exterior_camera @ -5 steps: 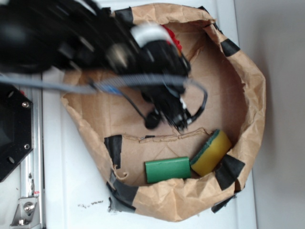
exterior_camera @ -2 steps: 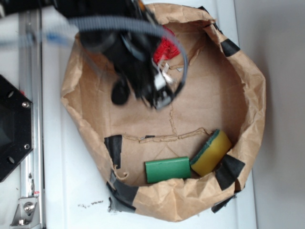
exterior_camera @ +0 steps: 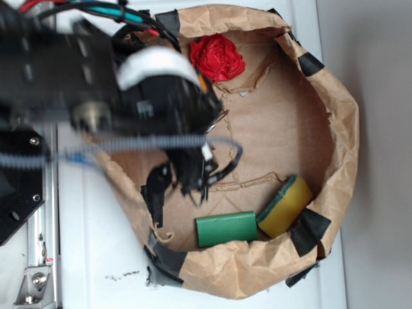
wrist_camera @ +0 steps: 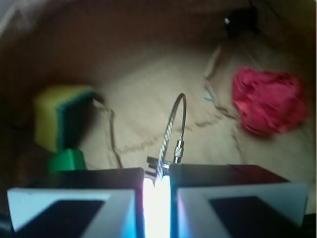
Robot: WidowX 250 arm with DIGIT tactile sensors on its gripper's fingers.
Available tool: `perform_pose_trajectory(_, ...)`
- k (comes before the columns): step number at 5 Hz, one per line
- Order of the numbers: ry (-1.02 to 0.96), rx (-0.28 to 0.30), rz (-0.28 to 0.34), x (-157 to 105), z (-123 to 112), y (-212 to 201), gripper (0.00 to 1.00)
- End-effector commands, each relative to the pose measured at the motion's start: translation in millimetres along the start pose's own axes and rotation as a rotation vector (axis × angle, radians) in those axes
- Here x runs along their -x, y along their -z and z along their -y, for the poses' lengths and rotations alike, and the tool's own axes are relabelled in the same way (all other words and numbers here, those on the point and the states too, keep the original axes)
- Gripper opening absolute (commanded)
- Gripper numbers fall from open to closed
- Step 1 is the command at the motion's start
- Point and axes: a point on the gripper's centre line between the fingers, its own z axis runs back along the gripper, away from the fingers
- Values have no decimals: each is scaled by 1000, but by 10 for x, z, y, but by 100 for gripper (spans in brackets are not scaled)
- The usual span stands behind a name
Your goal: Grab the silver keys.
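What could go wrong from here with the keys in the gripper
The gripper seems to pinch the silver keys only near their wire ring, which sticks out above the fingers, so the bunch may slip free. The hold itself is hidden. The arm also hangs low near the paper bag's left wall and could snag it.

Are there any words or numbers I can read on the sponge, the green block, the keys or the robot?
None can be read in either view.
Yellow sponge: no writing shows.
Green block: plain.
Red crumpled thing: plain.
Silver keys: only the wire ring shows, too blurred for markings.
Gripper: no label visible.
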Motion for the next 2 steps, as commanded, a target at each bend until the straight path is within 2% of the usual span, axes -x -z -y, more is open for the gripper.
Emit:
perform_pose_trajectory(1, -150, -121, -260, -374, 39, -371, 0)
perform_pose_trajectory(2, -225, -148, -353, -486, -62, -394, 0)
